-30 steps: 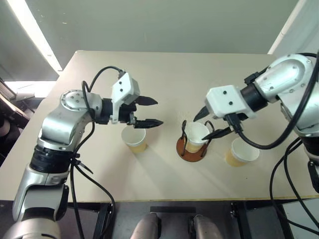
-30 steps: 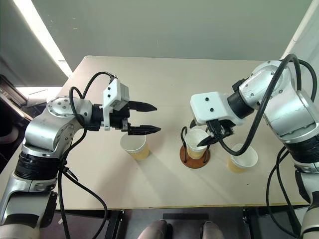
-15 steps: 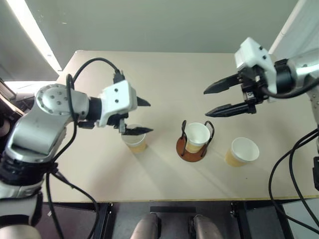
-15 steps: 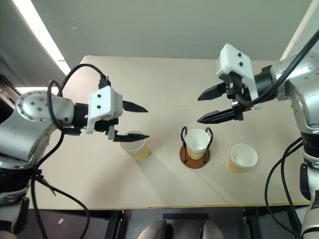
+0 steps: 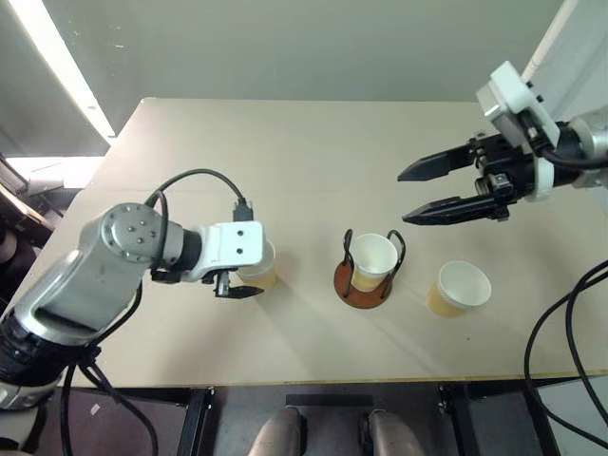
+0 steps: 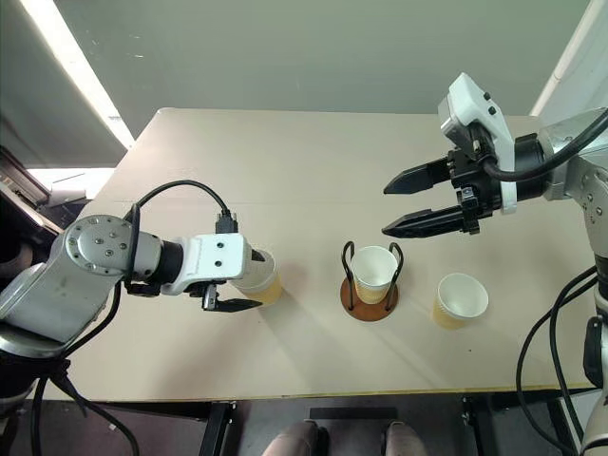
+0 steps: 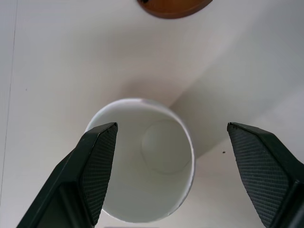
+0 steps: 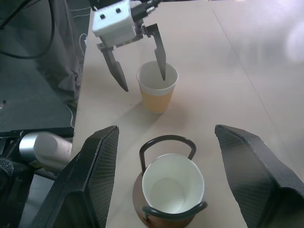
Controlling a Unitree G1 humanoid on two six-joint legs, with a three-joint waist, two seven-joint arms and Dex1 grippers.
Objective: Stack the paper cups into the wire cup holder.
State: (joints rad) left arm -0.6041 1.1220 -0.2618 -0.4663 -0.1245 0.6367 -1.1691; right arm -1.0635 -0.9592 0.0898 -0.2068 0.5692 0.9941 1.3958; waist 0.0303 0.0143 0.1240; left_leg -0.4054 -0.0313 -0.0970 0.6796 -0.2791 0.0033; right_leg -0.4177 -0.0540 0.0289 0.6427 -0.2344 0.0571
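On the beige worktop (image 5: pixel 313 161) three paper cups are seen in a row, and one of them has already been placed. The wire cup holder (image 5: pixel 367 274) stands near the middle of the worktop's front half, its reddish-brown disc flat on the surface and its two black wire loops upright; one paper cup (image 5: pixel 374 257) is seated upright between those loops. That much of the stacking can be judged done.

Two cups are left outside the holder. The left cup (image 5: pixel 256 271) stands upright to the holder's left, and the right cup (image 5: pixel 459 289) stands upright to its right, both empty and apart from the holder.

The left gripper (image 6: pixel 233 285) is held low at the left cup, its jaws spread wide with one finger on each side of the rim; no clamping is seen yet, so a grasp on this cup is judged to be the step in hand. The right gripper (image 5: pixel 437 188) is raised well above the worktop, beyond the holder and the right cup, its jaws apart and nothing carried.

What remains is judged to be two placements: each outstanding cup has to be lifted and nested into the seated one.
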